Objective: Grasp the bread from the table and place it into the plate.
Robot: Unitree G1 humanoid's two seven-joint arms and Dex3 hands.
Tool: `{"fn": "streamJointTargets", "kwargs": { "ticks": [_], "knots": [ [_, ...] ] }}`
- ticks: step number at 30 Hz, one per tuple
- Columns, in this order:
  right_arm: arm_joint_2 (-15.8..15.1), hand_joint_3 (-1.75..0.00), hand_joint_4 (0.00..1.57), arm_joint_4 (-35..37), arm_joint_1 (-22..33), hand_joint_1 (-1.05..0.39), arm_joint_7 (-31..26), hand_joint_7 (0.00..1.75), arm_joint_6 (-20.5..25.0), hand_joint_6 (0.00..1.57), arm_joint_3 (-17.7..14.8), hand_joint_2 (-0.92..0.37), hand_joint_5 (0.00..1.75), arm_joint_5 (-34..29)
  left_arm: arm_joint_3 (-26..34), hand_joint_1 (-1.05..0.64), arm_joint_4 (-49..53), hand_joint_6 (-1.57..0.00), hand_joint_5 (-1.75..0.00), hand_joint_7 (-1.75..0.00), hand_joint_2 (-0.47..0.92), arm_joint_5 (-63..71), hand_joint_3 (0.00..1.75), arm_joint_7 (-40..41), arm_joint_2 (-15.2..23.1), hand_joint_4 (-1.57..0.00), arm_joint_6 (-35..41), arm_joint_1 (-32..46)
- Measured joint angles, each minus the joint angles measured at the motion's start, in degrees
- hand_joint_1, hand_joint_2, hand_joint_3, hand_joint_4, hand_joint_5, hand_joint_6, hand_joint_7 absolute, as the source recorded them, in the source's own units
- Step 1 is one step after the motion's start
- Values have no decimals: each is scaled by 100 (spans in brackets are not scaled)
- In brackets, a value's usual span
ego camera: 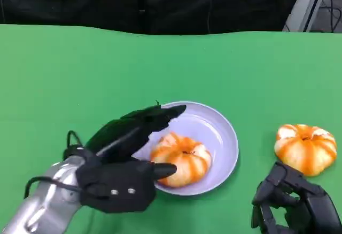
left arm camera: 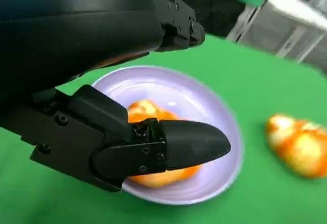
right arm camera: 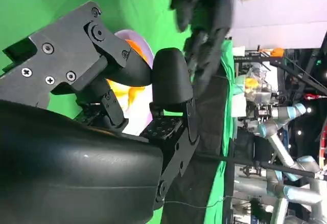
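Bread (ego camera: 181,159) lies in the plate (ego camera: 219,132), lower centre of the head view, toward the plate's near-left side. Round bun, orange and cream stripes, dimple facing up; slightly wider than deep, long axis running left-right across the frame. No label or writing readable on it.

Left hand (ego camera: 125,162), lower left of the frame: fingers spread apart over the plate, holding nothing. One fingertip (ego camera: 164,170) sits at the bread's near-left edge; whether it touches cannot be told. Upper fingers reach above the plate's left rim. Left wrist view shows the same: bread under the fingers, plate around it.

Right hand (ego camera: 294,204), lower right corner: fingers curled loosely, nothing in them.

Second bread (ego camera: 305,148) lies on the green table (ego camera: 80,68) just beyond the right hand, right of the plate and apart from it.
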Motion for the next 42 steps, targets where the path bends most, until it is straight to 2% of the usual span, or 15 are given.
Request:
{"fn": "streamJointTargets", "kwargs": {
  "ticks": [1, 2, 3, 4, 6, 10, 11, 12, 13, 16, 20, 24, 31, 35, 42],
  "knots": [
    [-1, -124, 82, 12, 1, -17, 9, 156, -6, 74, -6, -52, 175, 5, 154, -52, -133, -47, -13, -9, 92, -338, 47, -110, -34, -39, 66, 129],
    [-2, -125, 82, 21, 2, -16, 17, 157, -7, 74, -8, -52, 175, 7, 265, -38, -233, -63, -26, -15, 92, -575, 47, -187, -55, -63, 124, 233],
    [-2, -125, 82, 24, 0, -16, 21, 157, -9, 74, -7, -52, 175, 7, 366, -31, -359, -73, -40, -20, 92, -876, 46, -287, -94, -72, 254, 343],
    [-1, -125, 82, 23, 2, -16, 24, 157, -11, 74, -6, -52, 175, 7, 530, -26, -540, -83, -76, -28, 92, -1378, 46, -401, -210, -69, 509, 493],
    [1, -125, 82, 23, 0, -17, 26, 157, -11, 74, -1, -52, 175, -2, 816, -21, -936, -91, -112, -36, 92, -2376, 45, -600, -441, -63, 1084, 811],
    [-5, -126, 82, 43, 2, -17, 27, 157, -53, 74, -25, -52, 175, -4, 1290, -20, -1755, -92, -122, -38, 92, -3754, 45, -846, -618, -61, 2229, 1291],
    [-5, -125, 82, 46, -2, -17, 28, 157, -62, 73, -23, -52, 175, -4, 1340, -14, -1854, -90, -148, -87, 85, -3832, 66, -849, -614, -72, 2346, 1308],
    [-3, -125, 82, 51, -24, -17, 38, 157, -67, 73, -8, -52, 175, -8, 1473, -11, -1975, -84, -164, -127, 75, -4117, 89, -944, -608, -78, 2522, 1392],
    [1, -125, 82, 50, -23, -17, 44, 157, -94, 73, -8, -52, 175, -5, 1651, -10, -2146, -81, -169, -141, 71, -4554, 96, -1142, -582, -81, 2712, 1568],
    [-7, -125, 82, 52, 25, -16, 44, 157, -102, 73, -30, -52, 175, 21, 2170, -11, -2474, -79, -174, -163, 64, -5671, 107, -1687, -445, -86, 3288, 2217],
    [-7, -126, 82, 0, 10, -15, 42, 157, -44, 74, -19, -52, 175, 25, 2598, -15, -2483, -77, -175, -171, 61, -6073, 107, -2042, -173, -87, 3599, 2797],
    [-12, -125, 82, -12, 15, -16, 58, 157, -1, 73, -24, -52, 175, 31, 2695, -18, -2117, -72, -175, -174, 72, -6231, 87, -2548, -134, -85, 3672, 2944],
    [-42, -125, 82, 29, 11, -16, 81, 158, -67, 73, -67, -52, 175, 25, 2696, -19, -1511, -71, -175, -174, 73, -6013, 87, -3070, -182, -85, 3263, 3086],
    [-35, -124, 82, 3, 25, -17, 62, 157, -67, 73, -52, -52, 175, -2, 2735, -21, -1361, -72, -175, -172, 78, -5881, 76, -3102, -188, -86, 3150, 3097],
    [-28, -127, 83, -56, 112, -15, 63, 157, -16, 74, -14, -52, 175, 16, 2887, -16, -1248, -71, -175, -173, 80, -5846, 76, -3104, -188, -85, 3104, 3097]
  ]
}}
